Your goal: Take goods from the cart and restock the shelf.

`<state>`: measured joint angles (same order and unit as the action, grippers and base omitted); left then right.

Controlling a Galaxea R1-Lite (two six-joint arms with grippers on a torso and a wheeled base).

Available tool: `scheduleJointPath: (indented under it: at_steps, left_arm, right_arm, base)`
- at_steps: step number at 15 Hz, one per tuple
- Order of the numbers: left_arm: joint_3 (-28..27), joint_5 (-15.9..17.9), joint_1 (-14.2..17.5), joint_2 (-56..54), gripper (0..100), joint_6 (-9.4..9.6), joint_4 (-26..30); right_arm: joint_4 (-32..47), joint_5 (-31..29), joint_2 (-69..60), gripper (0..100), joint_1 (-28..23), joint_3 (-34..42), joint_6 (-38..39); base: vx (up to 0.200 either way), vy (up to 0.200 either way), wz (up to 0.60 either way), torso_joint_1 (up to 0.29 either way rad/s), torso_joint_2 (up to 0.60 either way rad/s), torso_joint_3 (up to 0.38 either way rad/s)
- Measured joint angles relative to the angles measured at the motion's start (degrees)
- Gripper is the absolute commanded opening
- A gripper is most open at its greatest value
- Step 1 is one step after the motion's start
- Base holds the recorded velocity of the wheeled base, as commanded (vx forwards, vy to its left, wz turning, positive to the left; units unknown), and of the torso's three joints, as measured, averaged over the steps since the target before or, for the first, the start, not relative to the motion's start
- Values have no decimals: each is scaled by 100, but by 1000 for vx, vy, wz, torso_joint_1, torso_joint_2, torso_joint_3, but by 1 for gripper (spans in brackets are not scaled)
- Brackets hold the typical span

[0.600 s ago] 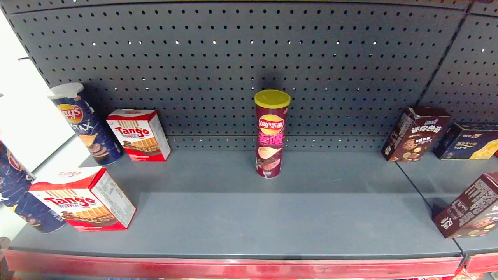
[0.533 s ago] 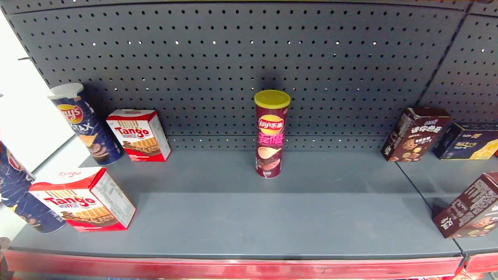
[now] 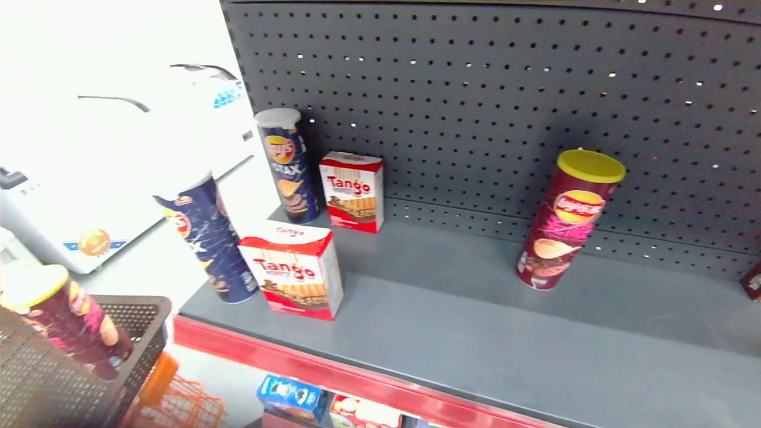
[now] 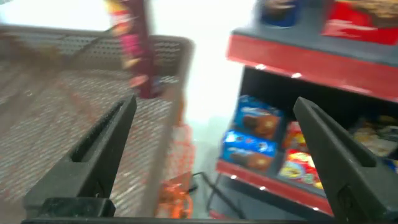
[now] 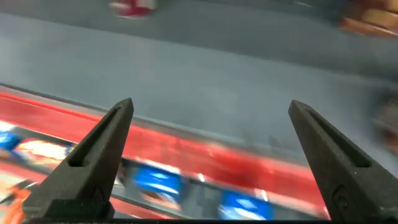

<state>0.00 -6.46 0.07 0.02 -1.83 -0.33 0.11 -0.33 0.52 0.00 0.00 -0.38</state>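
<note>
Head view: maroon can [image 3: 59,315] stands in the cart basket [image 3: 140,339] at 8 o'clock, shelf [image 3: 475,345] at 3. Left wrist: your left tool [image 4: 214,155] is spread, empty; centre it round the can's middle. Right wrist: right tool [image 5: 211,155] spread, empty, over the shelf's front edge.

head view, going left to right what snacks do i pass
maroon yellow-lidded chip can in brown mesh basket, front dark blue chip can, front red-and-white wafer box, back red-and-white wafer box, second maroon yellow-lidded chip can on grey shelf
</note>
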Motion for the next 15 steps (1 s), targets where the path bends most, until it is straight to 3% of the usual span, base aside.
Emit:
scheduleJointPath:
  at_steps: [3, 8, 12, 15]
  left_arm:
    - [0, -2, -5, 0, 100, 0, 0]
    - [0, 4, -2, -2, 100, 5, -7]
    - [-13, 277, -5, 0, 100, 44, 4]
    - [-355, 340, -37, 91, 100, 68, 101]
  right_arm:
    - [-1, 0, 0, 100, 0, 0, 0]
    - [2, 6, 0, 100, 0, 0, -2]
    - [-1, 6, 0, 100, 0, 0, -5]
    - [-9, 9, 0, 100, -5, 0, -5]
  base:
    - [0, 0, 600, 4, 2, 4]
    - [0, 0, 0, 0, 0, 0]
    - [0, 0, 0, 0, 0, 0]
    - [0, 0, 0, 0, 0, 0]
